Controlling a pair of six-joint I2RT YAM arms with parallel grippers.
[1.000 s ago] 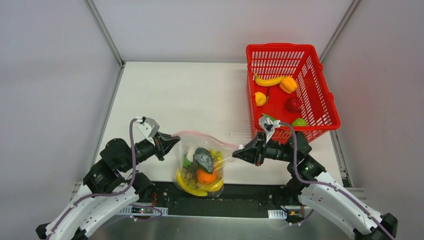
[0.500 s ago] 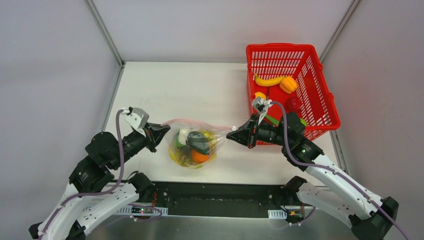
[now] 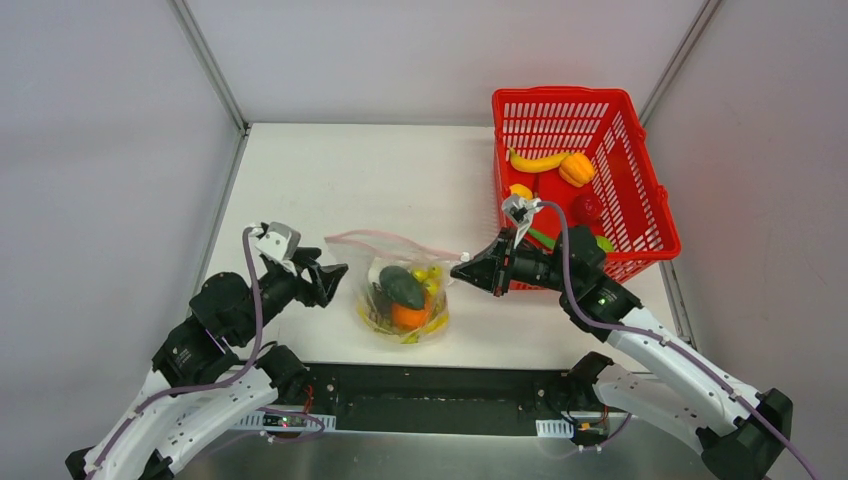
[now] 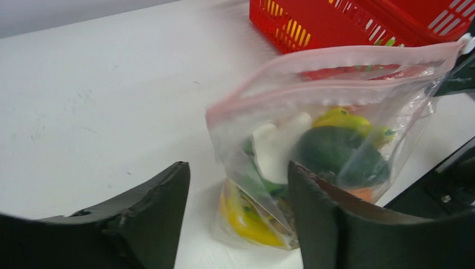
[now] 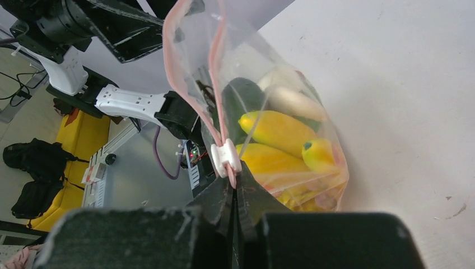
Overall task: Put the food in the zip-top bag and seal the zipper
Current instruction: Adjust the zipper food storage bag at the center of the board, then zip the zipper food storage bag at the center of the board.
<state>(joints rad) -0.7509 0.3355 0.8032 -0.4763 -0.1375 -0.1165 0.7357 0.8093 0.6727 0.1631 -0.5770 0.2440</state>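
Note:
The zip-top bag hangs above the table from my right gripper, holding food: yellow bananas, a dark green piece, an orange and a white piece. Its zipper runs along the top as two pink strips that stand apart. A white slider sits at the right end. My right gripper is shut on the zipper's end just below the slider. The left gripper stands open beside the bag's left edge, gripping nothing.
A red lattice basket stands at the back right, just behind my right arm. It holds a banana, an orange pepper, a red piece and a yellow piece. The table's near edge runs just below the bag.
My left gripper has opened and let go of the bag's left corner. Both arms carried the bag back from the near edge, above the table, where it now hangs from my right gripper.

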